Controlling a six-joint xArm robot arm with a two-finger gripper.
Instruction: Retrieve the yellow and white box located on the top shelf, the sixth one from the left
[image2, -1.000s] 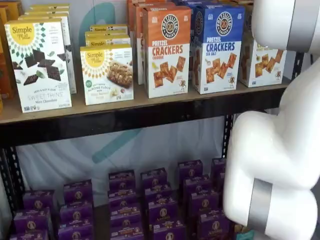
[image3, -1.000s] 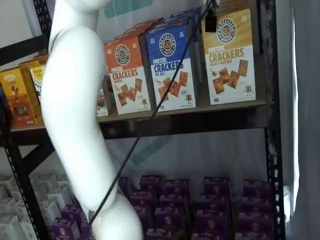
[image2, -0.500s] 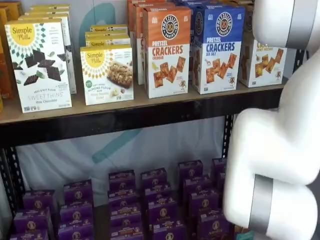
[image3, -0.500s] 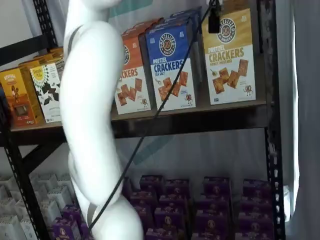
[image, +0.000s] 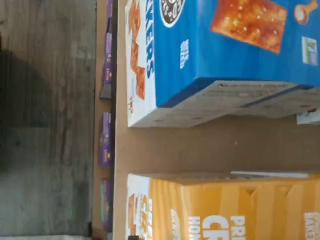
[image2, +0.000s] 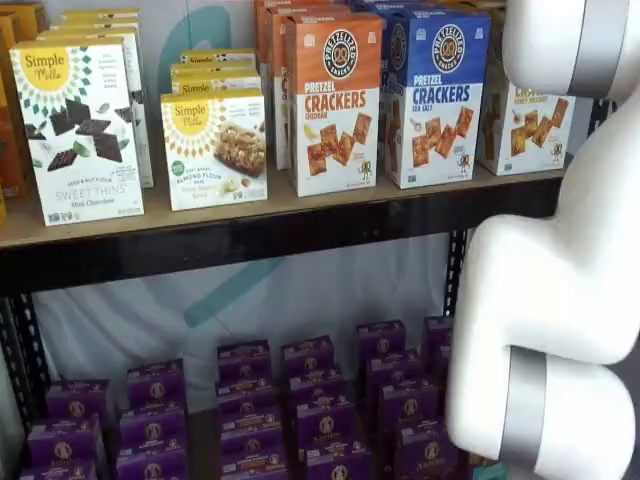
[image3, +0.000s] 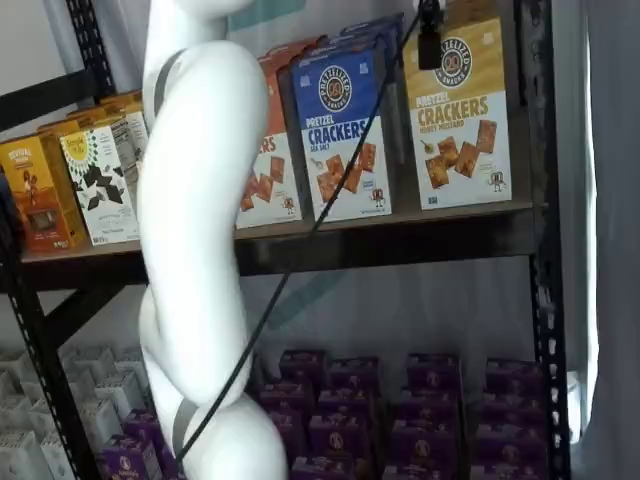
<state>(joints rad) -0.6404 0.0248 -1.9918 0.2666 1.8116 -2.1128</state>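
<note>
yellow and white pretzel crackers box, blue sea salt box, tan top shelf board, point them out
yellow and white box (image3: 458, 115), a shelf view, front face
blue sea salt box (image3: 342, 135), a shelf view, front face
top shelf (image2: 270, 210), a shelf view, bare board

This is looking like a shop aisle, or a mock-up of one: black perforated metal uprights (image3: 533, 200) are carrying the top shelf (image2: 250, 215), where boxed snacks are standing in neat facing rows, Pretzel Crackers cartons (image2: 334, 100) beside Simple Mills boxes (image2: 75, 130), while purple boxes (image2: 300, 410) are filling the level below in ranks
</note>
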